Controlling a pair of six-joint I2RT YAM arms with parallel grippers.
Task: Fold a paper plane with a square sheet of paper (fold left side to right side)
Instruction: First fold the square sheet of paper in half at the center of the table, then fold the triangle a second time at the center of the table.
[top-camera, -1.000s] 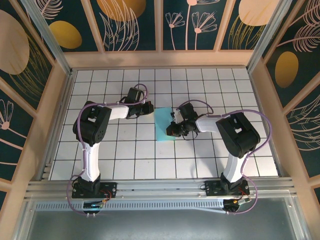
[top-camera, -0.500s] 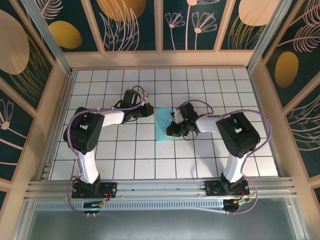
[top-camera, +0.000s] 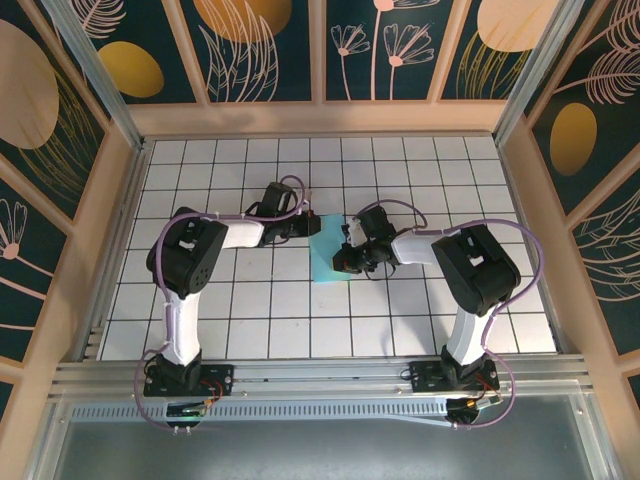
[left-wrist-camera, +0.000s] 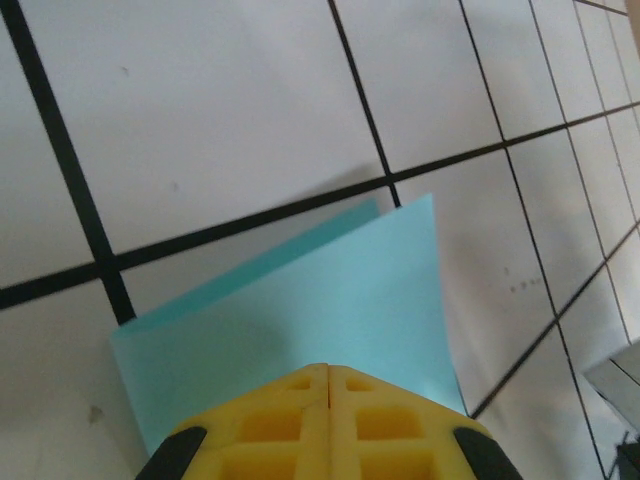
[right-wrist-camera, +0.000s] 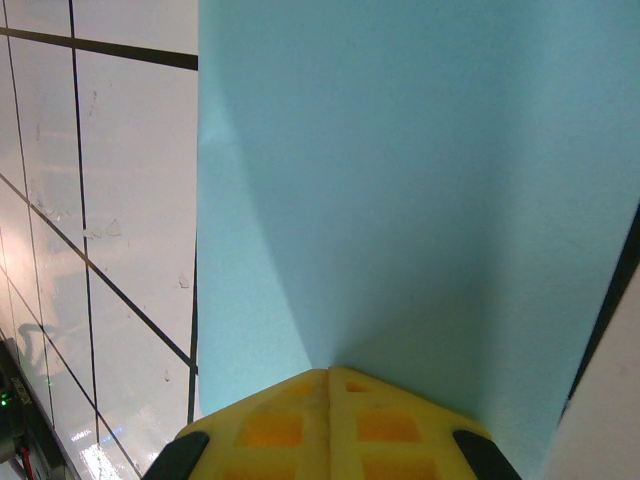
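The paper (top-camera: 327, 252) lies in the middle of the table (top-camera: 250, 300), folded double. The left gripper (top-camera: 311, 226) is at its far left corner, fingers pressed together, tips over the sheet. The right gripper (top-camera: 346, 262) is at its near right edge, fingers likewise pressed together.

Flat white tabletop (top-camera: 300, 320), ruled by thin black lines into square tiles; enclosed left, far and right by a pale wooden frame (top-camera: 320, 118); faint specks and scuffs on several tiles. Lying on it, near the middle: one thin light-blue sheet of paper (top-camera: 327, 255), folded double, flat; one layer's corner slightly offset from the other's.
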